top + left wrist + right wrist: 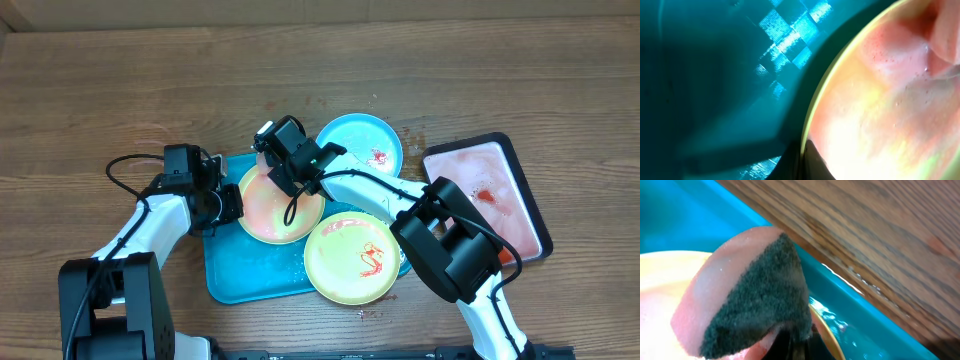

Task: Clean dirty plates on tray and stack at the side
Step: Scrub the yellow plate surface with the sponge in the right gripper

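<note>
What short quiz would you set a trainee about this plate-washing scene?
1. What lies to the right of the turquoise tray in the overhead view? A) a black-rimmed tray B) a bowl C) a cup
2. True or false: the right gripper presses its sponge on the light blue plate.
3. Fill in: the plate with the red squiggle is coloured ____.
Key: 1 A. 2 False: the sponge is on the pinkish-smeared plate; the light blue plate lies apart. 3 yellow-green.
</note>
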